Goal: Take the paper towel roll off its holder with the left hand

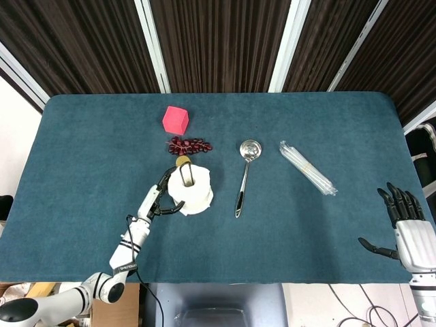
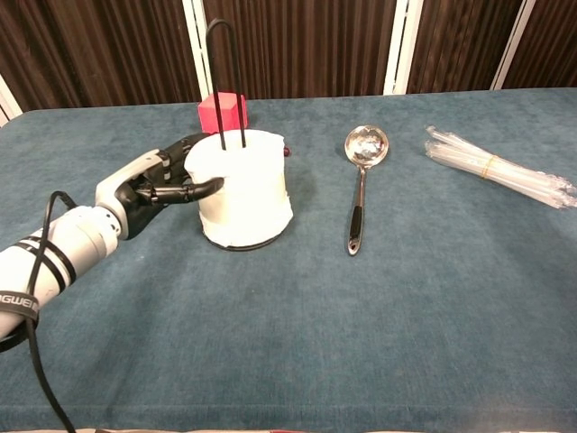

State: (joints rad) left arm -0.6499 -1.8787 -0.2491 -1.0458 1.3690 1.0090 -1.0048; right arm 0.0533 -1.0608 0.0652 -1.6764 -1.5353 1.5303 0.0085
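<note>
The white paper towel roll (image 1: 191,190) (image 2: 245,191) stands on its holder, whose black wire loop (image 2: 225,77) sticks up through the core and whose dark base (image 2: 227,244) shows under the roll. My left hand (image 1: 161,200) (image 2: 155,185) grips the roll from its left side, thumb across the front and fingers around the back. The roll stands about upright. My right hand (image 1: 407,227) hovers open at the table's near right corner, far from the roll, and shows only in the head view.
Behind the roll sit a pink cube (image 1: 175,119) (image 2: 223,110) and a bunch of dark red grapes (image 1: 189,144). A metal ladle (image 1: 244,174) (image 2: 361,185) lies to its right, and a bundle of clear straws (image 1: 308,167) (image 2: 499,169) further right.
</note>
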